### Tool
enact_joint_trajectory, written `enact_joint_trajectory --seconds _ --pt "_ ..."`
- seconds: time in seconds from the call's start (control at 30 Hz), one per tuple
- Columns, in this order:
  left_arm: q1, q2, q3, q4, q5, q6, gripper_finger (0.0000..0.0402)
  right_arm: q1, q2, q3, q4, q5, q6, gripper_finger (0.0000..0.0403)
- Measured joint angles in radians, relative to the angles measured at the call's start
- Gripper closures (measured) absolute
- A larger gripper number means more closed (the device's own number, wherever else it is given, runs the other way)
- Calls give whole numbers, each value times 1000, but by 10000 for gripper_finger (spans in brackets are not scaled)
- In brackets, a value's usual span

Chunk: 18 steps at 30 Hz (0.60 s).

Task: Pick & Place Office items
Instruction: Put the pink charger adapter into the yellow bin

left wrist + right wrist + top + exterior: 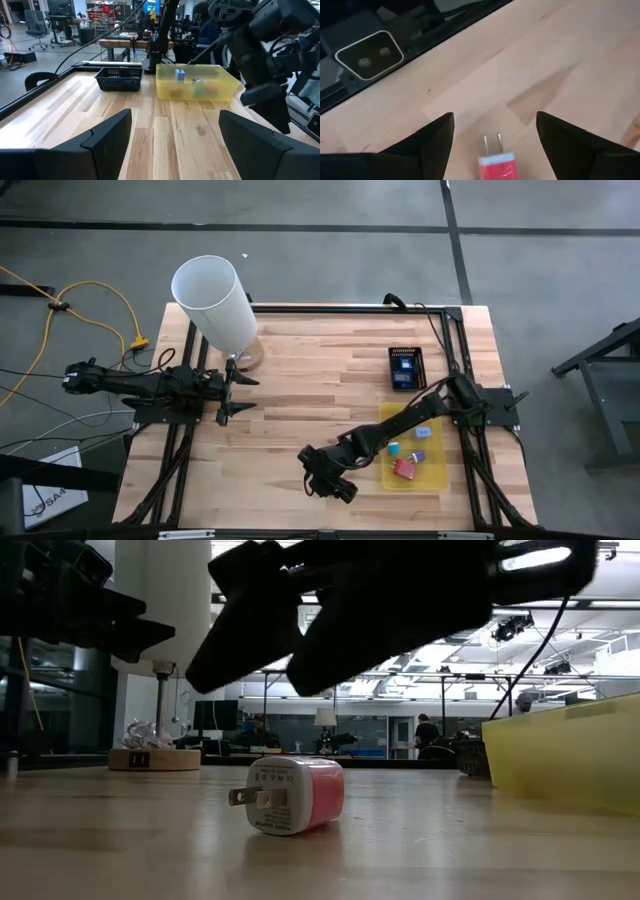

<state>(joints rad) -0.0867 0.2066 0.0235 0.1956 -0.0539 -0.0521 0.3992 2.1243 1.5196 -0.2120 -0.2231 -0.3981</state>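
Note:
A small pink-and-white plug charger (295, 795) lies on its side on the wooden table near the near edge, its two prongs (492, 142) pointing toward that edge. My right gripper (495, 116) hangs open a little above it, slanting down, with a finger on either side and touching nothing. In the high view the gripper (325, 477) hides the charger. The yellow tray (390, 420) right of it holds several small office items, among them a blue one (423, 432) and a red one (405, 469). My left gripper (232, 390) waits open at the table's left.
A tall white cylinder (215, 302) stands on a round base at the far left. A black basket (407, 367) sits beyond the tray. A black frame rail and a camera housing (369, 55) run along the near edge, close under my right gripper.

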Motion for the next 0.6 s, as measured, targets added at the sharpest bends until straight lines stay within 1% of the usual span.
enact_joint_trajectory --seconds 0.07,0.33,0.6 --pt "0 0 0 2 0 0 109 -3 9 2 9 3 2 133" --pt "0 0 0 1 0 0 109 -22 30 1 -53 43 7 133" --pt "0 0 0 1 0 0 109 -33 45 -2 -91 40 11 133"
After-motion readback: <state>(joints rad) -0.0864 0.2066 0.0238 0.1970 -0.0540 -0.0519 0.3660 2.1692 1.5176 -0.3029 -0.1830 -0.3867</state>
